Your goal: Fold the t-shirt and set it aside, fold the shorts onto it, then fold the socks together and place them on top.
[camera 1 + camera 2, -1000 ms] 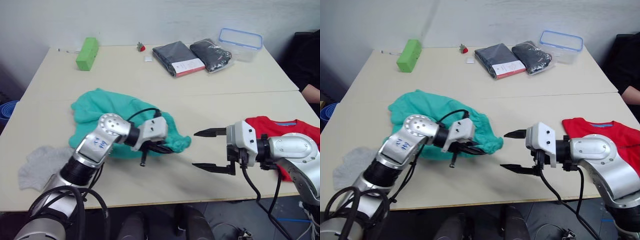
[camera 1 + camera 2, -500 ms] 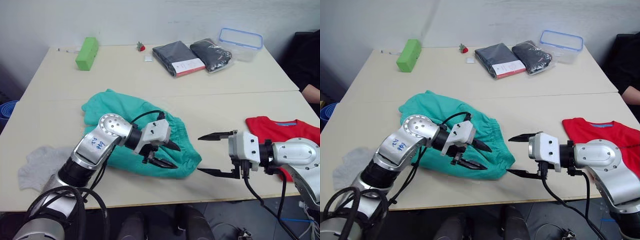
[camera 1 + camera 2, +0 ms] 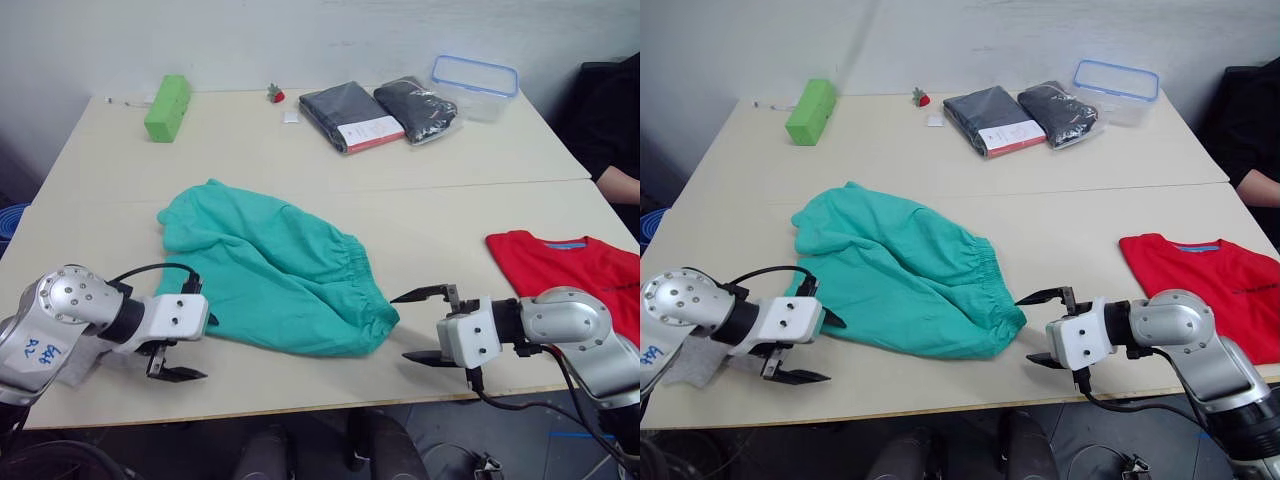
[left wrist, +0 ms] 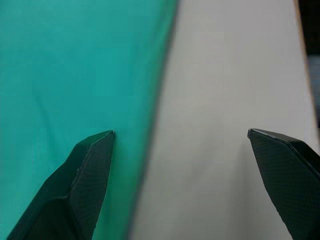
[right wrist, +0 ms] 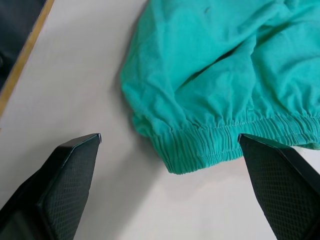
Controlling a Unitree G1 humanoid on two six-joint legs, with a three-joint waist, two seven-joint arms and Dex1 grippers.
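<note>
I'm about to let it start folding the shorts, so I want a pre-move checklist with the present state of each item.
1. Left gripper open, holding nothing: ok.
2. Right gripper open, holding nothing: ok.
3. Shorts spread out on the table, waistband end facing the right gripper: ok.
4. Shorts lying flat: not ok, the cloth is rumpled.
5. T-shirt folded and set aside: ok, it lies folded at the robot's right.
6. Socks free to reach: cannot tell, the left arm covers them.
</note>
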